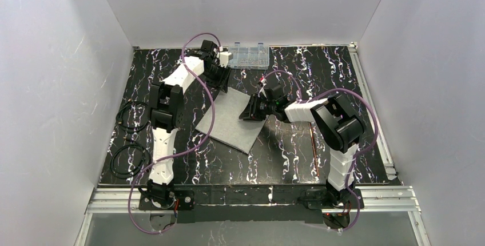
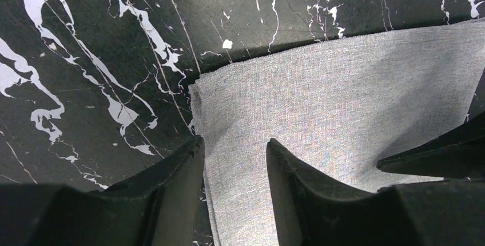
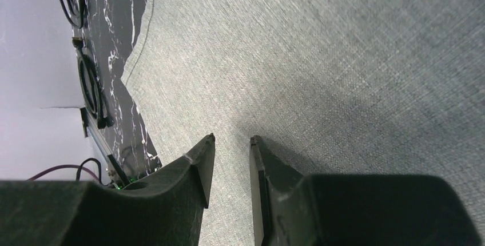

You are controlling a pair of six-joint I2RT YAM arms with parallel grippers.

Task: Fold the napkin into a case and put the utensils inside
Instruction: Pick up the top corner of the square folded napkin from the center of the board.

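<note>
my left jaws stand released with a clear gap between them. they straddle one edge of the napkin point(image 2: 343, 97) just below its far corner, and the cloth lies flat under the gap, not pinched. my right jaws are open over the cloth at its right-hand corner. from the wrist view i can tell that no fabric is nipped between them.

i judge the napkin light, soft and limp. it will sag and drape once lifted, and it may slide on the smooth worktop point(image 1: 286, 163) rather than rise. the weave looks slightly rough, so a pinch should hold. the best hold is at an edge or corner, taking every layer together, or the fold will peel open.

it is pale grey, matte and finely woven. along the edge by my left jaws it looks doubled. it lies flat and skewed in the middle of the worktop, between my two arms, and is not yet a case. the utensils point(image 1: 311, 149) show as a thin copper-brown line beside my right arm, well apart from the cloth. a clear box point(image 1: 249, 55) sits at the far edge.
</note>
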